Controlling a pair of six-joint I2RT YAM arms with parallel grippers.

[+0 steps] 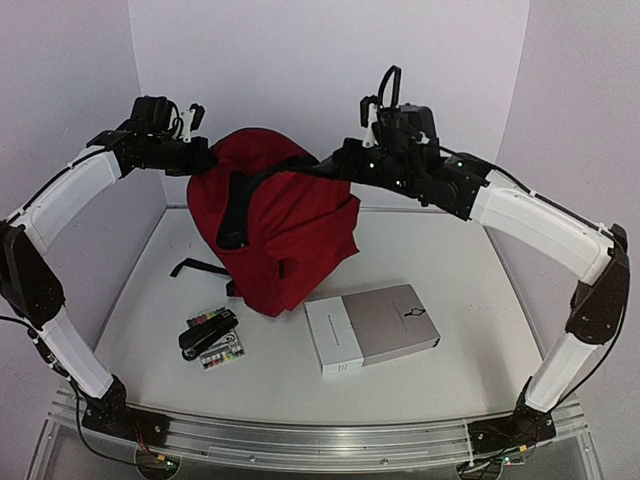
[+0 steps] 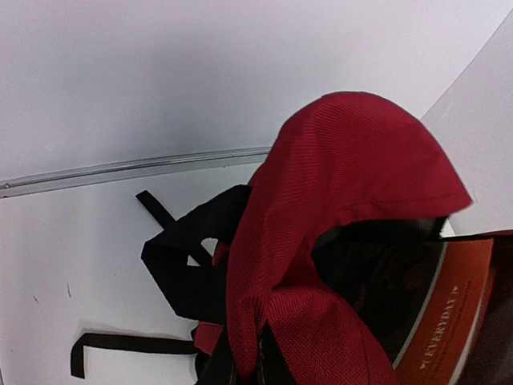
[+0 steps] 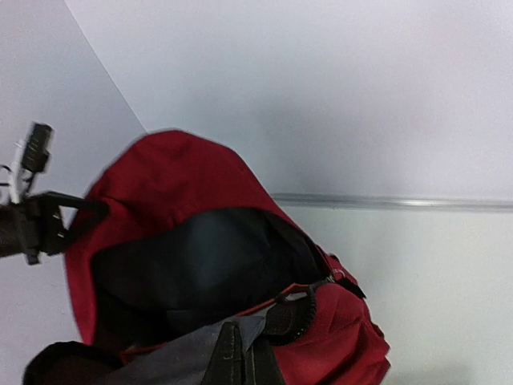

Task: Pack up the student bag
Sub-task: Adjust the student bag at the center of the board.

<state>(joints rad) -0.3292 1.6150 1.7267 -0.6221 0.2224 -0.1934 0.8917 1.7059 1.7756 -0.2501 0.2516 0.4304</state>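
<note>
One student bag [image 1: 290,230], two grippers on it, standing at the back middle of the table [image 1: 450,260].

The left gripper [image 1: 200,157] is pinched on the red fabric at the bag's top left. The right gripper [image 1: 335,165] is pinched on the rim and grey lining at the top right, and the mouth gapes between them. Both sets of fingertips are largely buried in cloth. Inside sits one orange book [image 2: 449,321], cut off by the frame edge, with only "EVERYDAY" legible. In front of the bag lie one grey-and-white book [image 1: 372,328], one black stapler [image 1: 205,337] and two small packs of coloured rows [image 1: 222,355], too small to identify. One black strap [image 1: 195,268] trails out to the left.
</note>
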